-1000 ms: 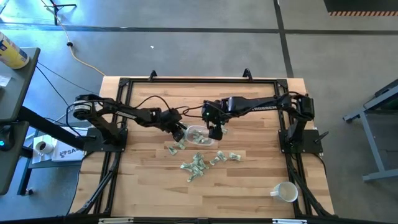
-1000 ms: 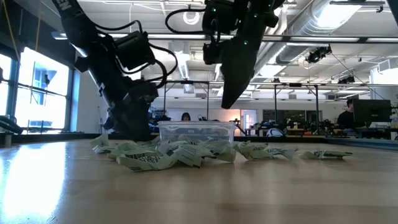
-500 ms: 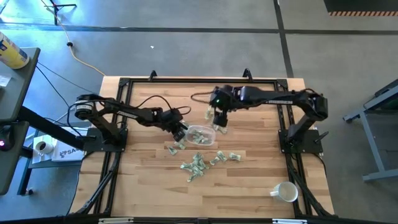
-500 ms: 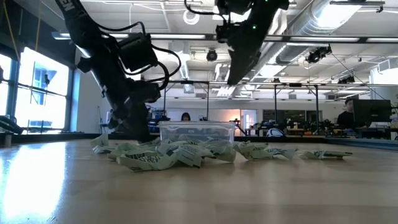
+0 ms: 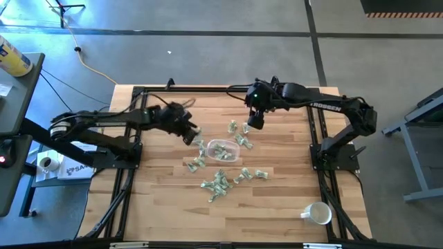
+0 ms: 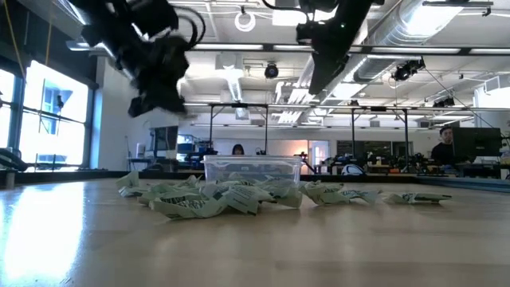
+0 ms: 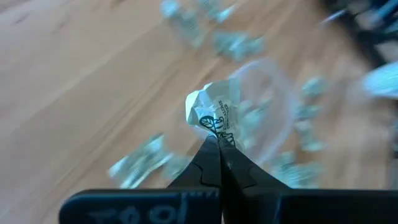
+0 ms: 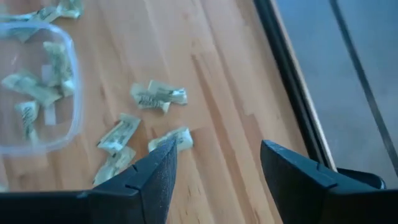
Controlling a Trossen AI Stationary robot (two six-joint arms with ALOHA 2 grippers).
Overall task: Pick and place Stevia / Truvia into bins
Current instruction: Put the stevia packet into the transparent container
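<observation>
Left jaws (image 7: 219, 140) pinch packet (image 7: 208, 112) | right jaws (image 8: 214, 165) apart, near table edge (image 8: 292, 81)

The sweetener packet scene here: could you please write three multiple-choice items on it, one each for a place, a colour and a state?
1. Where is the white mug?
A. table's near right corner
B. inside the clear container
C. under the left arm

2. What colour are the packets?
A. pink
B. green and white
C. blue

3. What is the left gripper doing?
A. open and empty
B. shut on a packet
C. holding the mug

Answers: 1 A, the high view shows it there; 2 B, seen on the table; 3 B, the left wrist view shows the pinch beside the clear container.
</observation>
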